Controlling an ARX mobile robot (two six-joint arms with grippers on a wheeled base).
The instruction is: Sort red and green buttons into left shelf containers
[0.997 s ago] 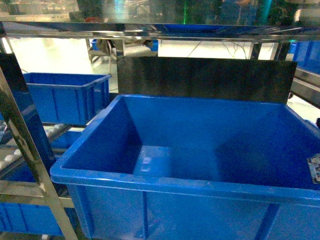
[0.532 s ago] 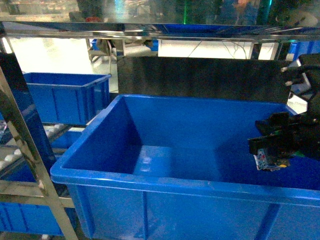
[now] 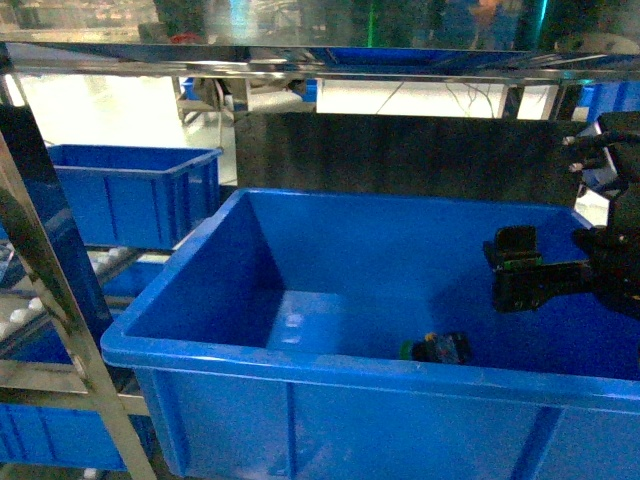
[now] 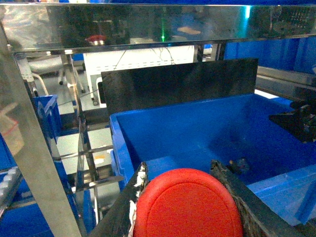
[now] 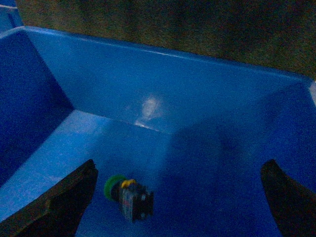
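Note:
The green button [image 3: 435, 348] lies on its side on the floor of the big blue bin [image 3: 300, 362], near the front wall. My right gripper [image 3: 515, 268] hangs open above the bin's right half with nothing in it. In the right wrist view the green button [image 5: 127, 195] rests just inside the left fingertip [image 5: 74, 192] of my right gripper [image 5: 180, 187], apart from it. My left gripper [image 4: 185, 197] is shut on the red button [image 4: 187, 207], whose wide red cap fills the gap between its fingers, outside the bin [image 4: 148, 126]. It is out of the head view.
A black panel [image 3: 410, 155] stands behind the bin. A second blue bin [image 3: 130, 190] sits further back at the left on roller tracks. Steel shelf uprights [image 3: 50, 300] slant at the left, and a rail [image 3: 300, 62] crosses overhead. The right arm [image 4: 296, 121] shows in the left wrist view.
My right gripper came in over the bin holding the green button, then opened. The button dropped and now lies on the bin floor.

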